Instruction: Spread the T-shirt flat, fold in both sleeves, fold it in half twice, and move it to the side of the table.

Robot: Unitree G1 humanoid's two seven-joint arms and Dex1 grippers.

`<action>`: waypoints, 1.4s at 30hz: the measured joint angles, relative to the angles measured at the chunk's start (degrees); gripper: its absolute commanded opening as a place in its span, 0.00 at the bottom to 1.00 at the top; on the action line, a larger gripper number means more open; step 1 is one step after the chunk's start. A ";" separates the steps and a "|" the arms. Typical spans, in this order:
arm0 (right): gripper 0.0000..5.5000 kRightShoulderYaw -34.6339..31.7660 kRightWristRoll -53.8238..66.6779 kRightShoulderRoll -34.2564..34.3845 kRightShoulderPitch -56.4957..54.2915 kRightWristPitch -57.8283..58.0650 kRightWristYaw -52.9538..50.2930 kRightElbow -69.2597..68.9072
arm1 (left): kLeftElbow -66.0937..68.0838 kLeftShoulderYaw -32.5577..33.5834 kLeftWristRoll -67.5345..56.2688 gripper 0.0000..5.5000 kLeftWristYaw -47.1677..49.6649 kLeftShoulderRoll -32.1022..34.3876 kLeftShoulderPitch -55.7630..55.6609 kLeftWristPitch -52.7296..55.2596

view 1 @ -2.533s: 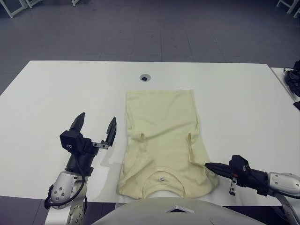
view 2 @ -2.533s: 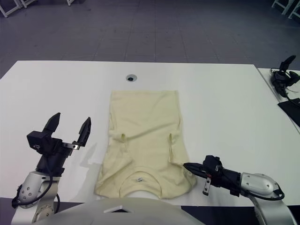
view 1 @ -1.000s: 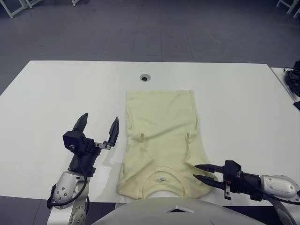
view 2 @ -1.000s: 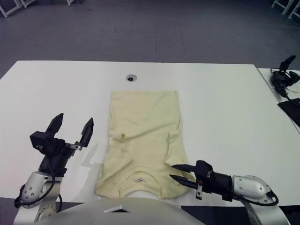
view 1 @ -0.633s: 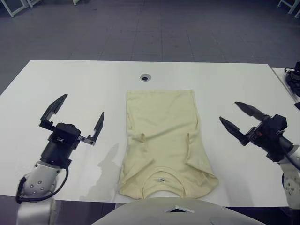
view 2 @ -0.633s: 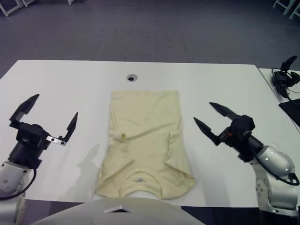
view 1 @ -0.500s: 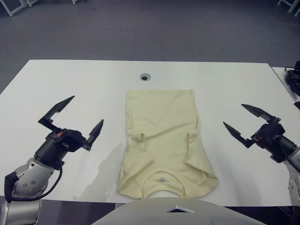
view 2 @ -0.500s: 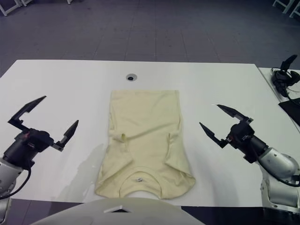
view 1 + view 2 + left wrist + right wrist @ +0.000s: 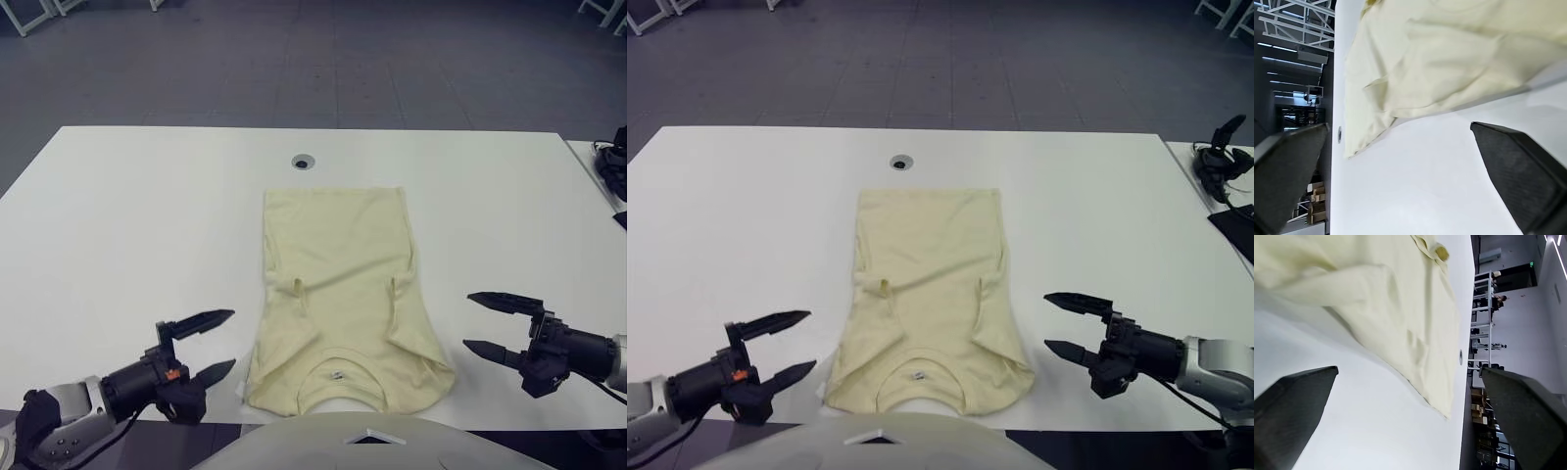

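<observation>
White table (image 9: 127, 215) is seen bearing the T-shirt (image 9: 338, 245), laid flat at its middle with sleeves (image 9: 294, 287) folded in, flanked near the front edge by the left gripper (image 9: 233, 339) and right gripper (image 9: 466, 320), both held open

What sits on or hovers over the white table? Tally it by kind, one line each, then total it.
T-shirt, pale yellow: 1
Grippers, both open: 2, the left gripper and the right gripper
Round cable hole: 1
Total: 4
</observation>
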 measured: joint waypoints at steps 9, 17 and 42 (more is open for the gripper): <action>0.98 6.03 -4.95 -2.29 -0.65 -0.56 -5.15 -0.03 | 1.51 -5.55 0.21 0.98 -0.12 0.94 0.44 -2.10; 0.89 11.45 -6.86 -3.62 -1.55 0.86 -8.93 -2.97 | 1.42 -10.46 1.00 0.84 -0.41 0.99 -3.07 -1.42; 0.19 17.03 -14.07 -5.94 -1.53 2.65 -16.21 -2.55 | -0.77 -14.28 2.99 0.10 -1.14 2.62 -2.14 1.53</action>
